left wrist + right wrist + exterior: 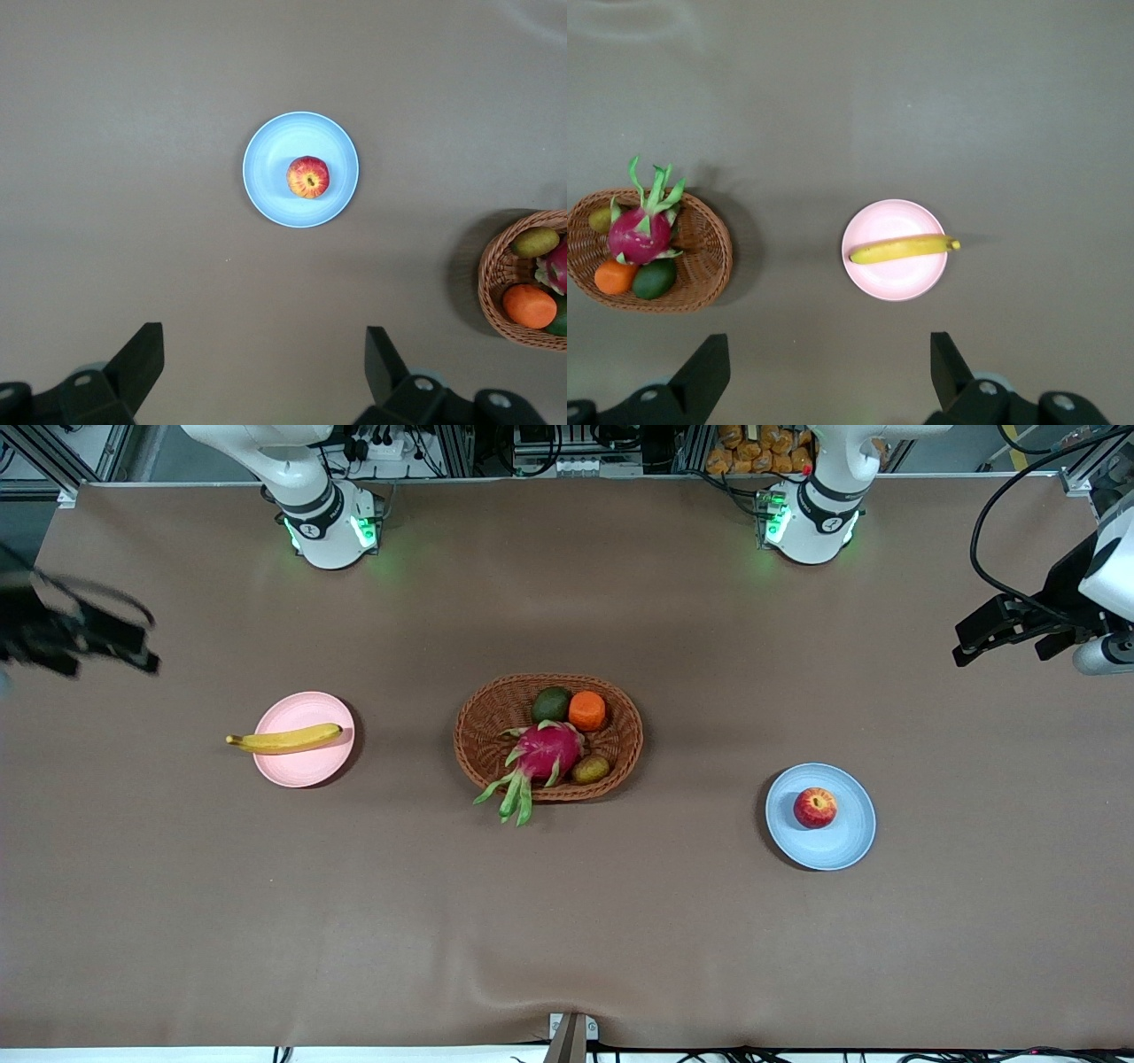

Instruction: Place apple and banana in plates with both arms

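Observation:
The red apple (815, 808) lies on the light blue plate (849, 841) toward the left arm's end of the table; both show in the left wrist view, the apple (308, 177) on the plate (266, 168). The yellow banana (285, 739) lies across the pale pink plate (306, 766) toward the right arm's end, one tip past the rim; the right wrist view shows the banana (904, 249) and plate (890, 279). My left gripper (974, 642) is open and empty, high over its table end. My right gripper (133, 646) is open and empty, high over the other end.
A brown oval wicker basket (620, 757) stands mid-table between the plates, with a pink dragon fruit (542, 755), an orange fruit (586, 710), a dark green fruit (551, 704) and a small brownish one (590, 770). Brown cloth covers the table.

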`<state>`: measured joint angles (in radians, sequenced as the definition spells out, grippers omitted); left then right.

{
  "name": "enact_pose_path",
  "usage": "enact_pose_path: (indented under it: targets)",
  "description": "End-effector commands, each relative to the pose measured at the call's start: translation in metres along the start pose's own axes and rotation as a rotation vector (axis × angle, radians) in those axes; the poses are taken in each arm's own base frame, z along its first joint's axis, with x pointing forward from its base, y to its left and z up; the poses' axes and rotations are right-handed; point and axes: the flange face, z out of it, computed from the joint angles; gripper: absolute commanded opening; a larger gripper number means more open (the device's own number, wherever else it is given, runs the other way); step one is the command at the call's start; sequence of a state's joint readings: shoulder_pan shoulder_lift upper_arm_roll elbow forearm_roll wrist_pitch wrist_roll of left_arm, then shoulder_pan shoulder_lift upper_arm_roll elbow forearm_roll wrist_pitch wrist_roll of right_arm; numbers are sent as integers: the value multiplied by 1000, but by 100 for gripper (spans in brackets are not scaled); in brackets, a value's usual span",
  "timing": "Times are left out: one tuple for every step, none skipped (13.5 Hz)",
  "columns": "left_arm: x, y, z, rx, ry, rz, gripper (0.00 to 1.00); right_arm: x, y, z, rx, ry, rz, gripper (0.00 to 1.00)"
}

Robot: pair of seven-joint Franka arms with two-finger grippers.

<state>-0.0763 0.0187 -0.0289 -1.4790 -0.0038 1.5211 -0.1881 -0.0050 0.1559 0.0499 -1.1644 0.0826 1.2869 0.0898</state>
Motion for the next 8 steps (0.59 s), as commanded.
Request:
enact_pose_path:
  targets:
    - [-12, -1, -8, -2, -21, 21, 100, -33, 14, 14, -35, 13, 33, 100]
    - [-14, -2, -7, 1, -33, 19, 100, -37, 15, 16, -44, 20, 36, 100]
    - [-15, -2, -8, 2, -36, 19, 100, -39, 15, 15, -48, 25, 35, 100]
    - [-15, -2, -8, 2, -36, 28, 100, -42, 11, 13, -50, 27, 27, 100]
    - [-14, -3, -8, 3, -34, 49, 100, -44, 8, 11, -52, 30, 21, 100]
    - [-14, -4, -9, 2, -33, 63, 100, -44, 1, 15, -52, 23, 8, 100]
    - [-14, -7, -11, 2, -30, 63, 100, -42, 0, 16, -50, 29, 4, 100]
    - [-14, -8, -12, 1, -28, 65, 100, -40, -2, 17, -49, 38, -10, 100]
